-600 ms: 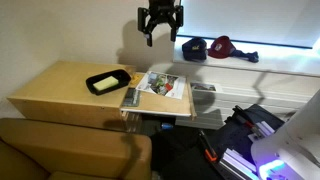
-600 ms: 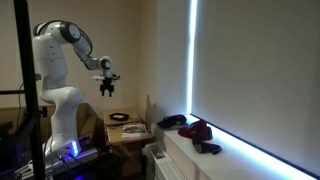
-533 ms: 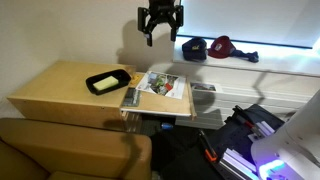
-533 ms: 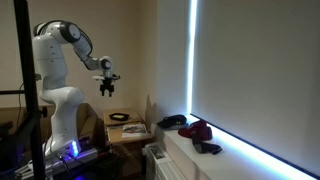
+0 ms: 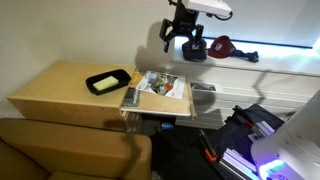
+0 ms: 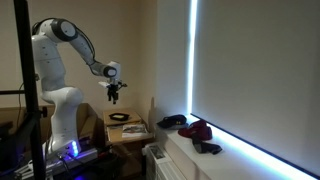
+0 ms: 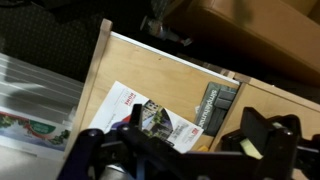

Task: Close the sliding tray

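The sliding tray (image 5: 152,106) is a thin light-tan panel that sticks out from the side of the thick wooden tabletop (image 5: 55,90). A magazine (image 5: 160,85) lies on it. In the wrist view the tray (image 7: 150,65) fills the middle, with the magazine (image 7: 135,115) and a black flat item (image 7: 215,105) on its edge. My gripper (image 5: 181,34) hangs open and empty high above the tray, toward the window ledge. It also shows in an exterior view (image 6: 115,92) and in the wrist view (image 7: 195,150).
A black dish with yellow contents (image 5: 108,81) sits on the tabletop. A dark cap (image 5: 194,48) and a red cap (image 5: 222,45) lie on the window ledge. A brown seat back (image 5: 70,150) is in front. Equipment with a purple light (image 5: 265,140) stands beside the tray.
The gripper has moved sideways from above the tabletop's far edge toward the window ledge and a little lower. The tray and the things on it have not moved.
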